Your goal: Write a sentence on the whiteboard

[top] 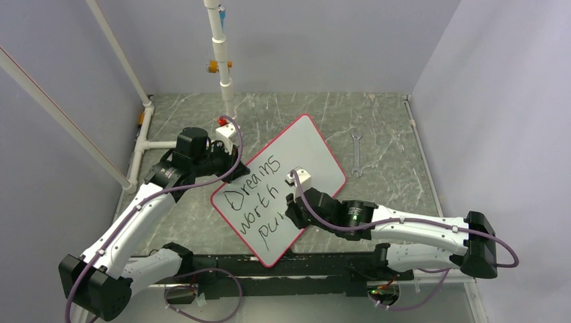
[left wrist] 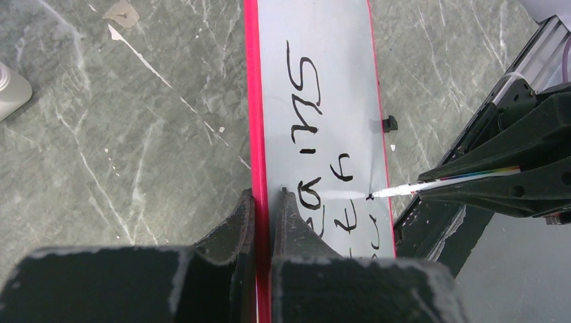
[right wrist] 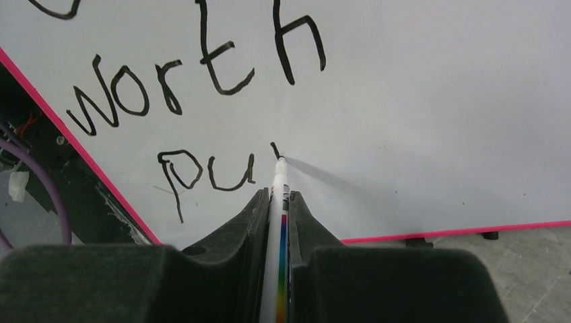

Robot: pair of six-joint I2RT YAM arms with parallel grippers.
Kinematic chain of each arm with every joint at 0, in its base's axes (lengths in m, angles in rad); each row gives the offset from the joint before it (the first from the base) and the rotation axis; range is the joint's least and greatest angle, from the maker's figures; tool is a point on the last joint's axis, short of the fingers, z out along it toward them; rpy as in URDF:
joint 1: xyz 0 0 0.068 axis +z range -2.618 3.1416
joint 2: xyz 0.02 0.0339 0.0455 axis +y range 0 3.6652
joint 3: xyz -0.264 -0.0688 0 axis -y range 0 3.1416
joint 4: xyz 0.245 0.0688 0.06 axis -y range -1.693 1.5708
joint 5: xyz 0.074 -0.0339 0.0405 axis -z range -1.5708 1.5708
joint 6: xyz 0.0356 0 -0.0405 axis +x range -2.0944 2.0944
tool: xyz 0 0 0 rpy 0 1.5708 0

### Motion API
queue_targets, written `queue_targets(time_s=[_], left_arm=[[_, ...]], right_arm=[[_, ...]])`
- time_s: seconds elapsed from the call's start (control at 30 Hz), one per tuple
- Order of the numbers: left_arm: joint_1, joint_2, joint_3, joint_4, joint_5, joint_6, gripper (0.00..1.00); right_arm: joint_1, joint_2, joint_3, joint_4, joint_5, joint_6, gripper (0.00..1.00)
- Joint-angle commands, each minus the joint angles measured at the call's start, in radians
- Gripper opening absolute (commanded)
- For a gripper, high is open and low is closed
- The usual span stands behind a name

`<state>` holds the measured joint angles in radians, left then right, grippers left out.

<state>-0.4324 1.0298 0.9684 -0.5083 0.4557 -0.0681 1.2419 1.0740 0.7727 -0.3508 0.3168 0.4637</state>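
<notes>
Right hand [right wrist: 277, 196] pinching pen [right wrist: 279, 176], tip on board [right wrist: 438, 101] just past "pu" of sentence [top: 258, 202]; left hand [left wrist: 266, 195] pressed onto red rim, board askew at centre of desk [left wrist: 121, 134] (hold firm, I judge, light even strokes rightward); from above, right arm hides third line's end, and left wrist view cuts off the words' starts.
</notes>
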Motion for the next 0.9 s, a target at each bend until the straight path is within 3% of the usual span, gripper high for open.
queue_targets(time_s=[0.0,0.57,0.87], left_arm=[[-0.016,-0.008,-0.007,0.001,-0.057,0.094,0.0],[-0.017,-0.01,-0.009,0.001,-0.058,0.094,0.0],[-0.017,-0.008,-0.005,-0.002,-0.073,0.097,0.0]], right_arm=[[-0.005,0.018,0.059,0.019,0.055,-0.02,0.0],[-0.023,-0.03,0.124,-0.033,0.096,-0.04,0.0],[-0.076,-0.098,0.031,0.01,0.051,-0.037,0.0]])
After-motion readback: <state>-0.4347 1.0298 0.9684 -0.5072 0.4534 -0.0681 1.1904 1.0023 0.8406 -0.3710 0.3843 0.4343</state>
